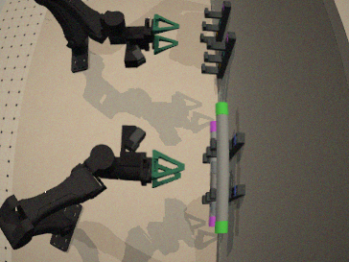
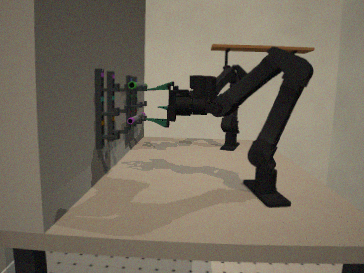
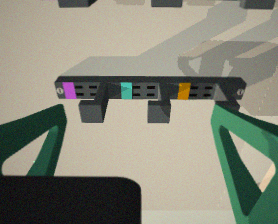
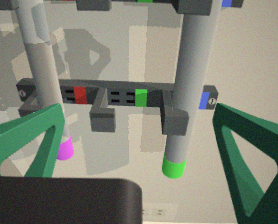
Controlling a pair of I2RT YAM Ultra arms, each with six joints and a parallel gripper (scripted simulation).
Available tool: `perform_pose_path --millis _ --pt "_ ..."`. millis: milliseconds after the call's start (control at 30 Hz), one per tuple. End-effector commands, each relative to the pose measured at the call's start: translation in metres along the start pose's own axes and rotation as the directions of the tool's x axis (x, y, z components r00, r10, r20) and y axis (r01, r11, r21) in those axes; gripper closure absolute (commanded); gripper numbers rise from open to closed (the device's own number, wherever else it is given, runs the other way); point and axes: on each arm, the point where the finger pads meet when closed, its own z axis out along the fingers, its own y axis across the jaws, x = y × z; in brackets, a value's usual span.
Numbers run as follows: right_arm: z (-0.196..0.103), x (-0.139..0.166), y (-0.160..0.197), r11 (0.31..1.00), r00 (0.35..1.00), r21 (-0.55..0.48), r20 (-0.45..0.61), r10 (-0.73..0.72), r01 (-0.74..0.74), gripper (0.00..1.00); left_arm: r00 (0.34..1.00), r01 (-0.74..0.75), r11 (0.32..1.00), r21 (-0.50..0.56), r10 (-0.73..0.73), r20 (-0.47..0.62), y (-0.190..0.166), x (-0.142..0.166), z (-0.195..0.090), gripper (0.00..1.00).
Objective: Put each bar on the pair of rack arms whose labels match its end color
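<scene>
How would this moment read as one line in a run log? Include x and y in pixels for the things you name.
left gripper (image 1: 166, 35) (image 3: 139, 112): open, empty | right gripper (image 1: 168, 168) (image 4: 141, 112): open, empty | green-ended bar (image 1: 221, 169) (image 2: 132, 85) (image 4: 192, 65): blue-labeled pair

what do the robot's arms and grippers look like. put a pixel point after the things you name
Both arms are matte black, with chunky angular links, rounded joints and flat black base plates (image 2: 280, 200). The left gripper (image 1: 178, 35) (image 3: 138, 112) and right gripper (image 1: 181, 170) (image 4: 138, 112) each have green, pointed triangular fingers with open centres.
</scene>
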Motion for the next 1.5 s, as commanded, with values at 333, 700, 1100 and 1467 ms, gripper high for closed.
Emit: perform_pose_path --millis 333,700,1100,1467 --pt "0.005 0.004 -0.037 0.999 1.000 0.033 0.000 0.031 -0.031 0.00 1.000 -0.002 1.000 0.005 0.002 0.003 -0.004 -0.002 -0.001 0.00" --pt "0.010 0.004 -0.047 0.999 1.000 0.033 0.000 0.031 -0.031 0.00 1.000 -0.002 1.000 0.005 0.002 0.003 -0.004 -0.002 -0.001 0.00" --pt "0.014 0.005 -0.055 0.999 1.000 0.033 0.000 0.031 -0.031 0.00 1.000 -0.002 1.000 0.005 0.002 0.003 -0.004 -0.002 -0.001 0.00" --pt "0.018 0.005 -0.061 0.999 1.000 0.033 0.000 0.031 -0.031 0.00 1.000 -0.002 1.000 0.005 0.002 0.003 -0.004 -0.002 -0.001 0.00"
